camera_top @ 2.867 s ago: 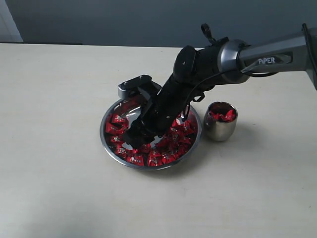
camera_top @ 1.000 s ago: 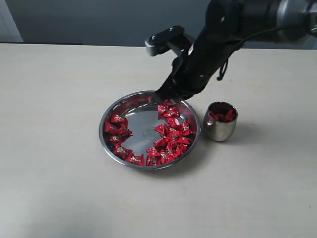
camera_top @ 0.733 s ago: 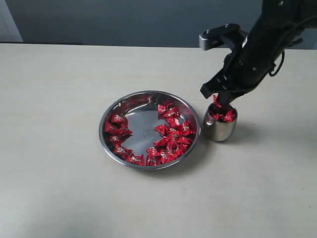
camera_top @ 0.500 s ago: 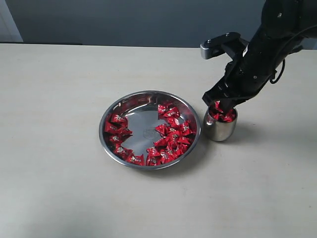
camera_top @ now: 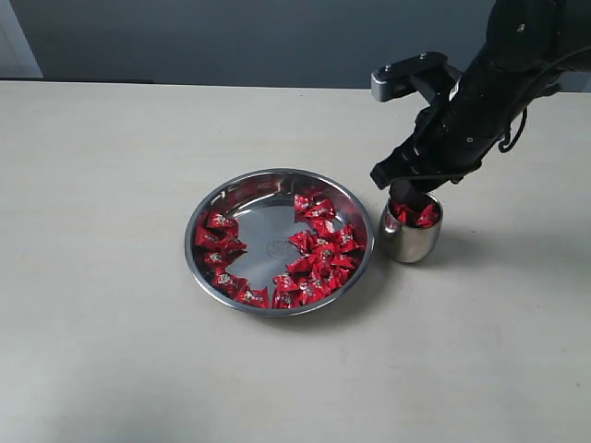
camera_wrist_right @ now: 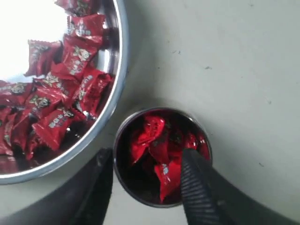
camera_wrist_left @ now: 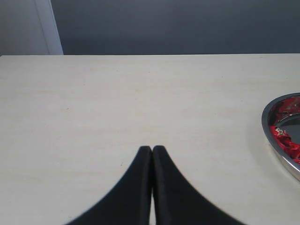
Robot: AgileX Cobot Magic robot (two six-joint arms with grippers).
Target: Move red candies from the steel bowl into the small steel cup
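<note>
The steel bowl [camera_top: 273, 185] sits mid-table with several red candies [camera_top: 319, 251] along its right and left sides; part of its rim [camera_wrist_left: 272, 136] shows in the left wrist view. The small steel cup [camera_top: 411, 238] stands just right of it, holding red candies [camera_wrist_right: 157, 140]. My right gripper [camera_wrist_right: 147, 157] hangs open straight above the cup [camera_wrist_right: 140, 199], its fingers spread about the cup's width, nothing pinched between them. In the exterior view the right gripper [camera_top: 406, 185] is just over the cup's rim. My left gripper [camera_wrist_left: 152, 149] is shut and empty over bare table.
The pale table [camera_top: 111, 351] spreads around the bowl and cup. A dark wall [camera_top: 231, 37] runs behind its far edge. The right arm [camera_top: 499, 74] reaches in from the upper right.
The right gripper left the bowl, swung right to the cup, dipped to its rim and has risen slightly, now open. Left gripper unchanged.
</note>
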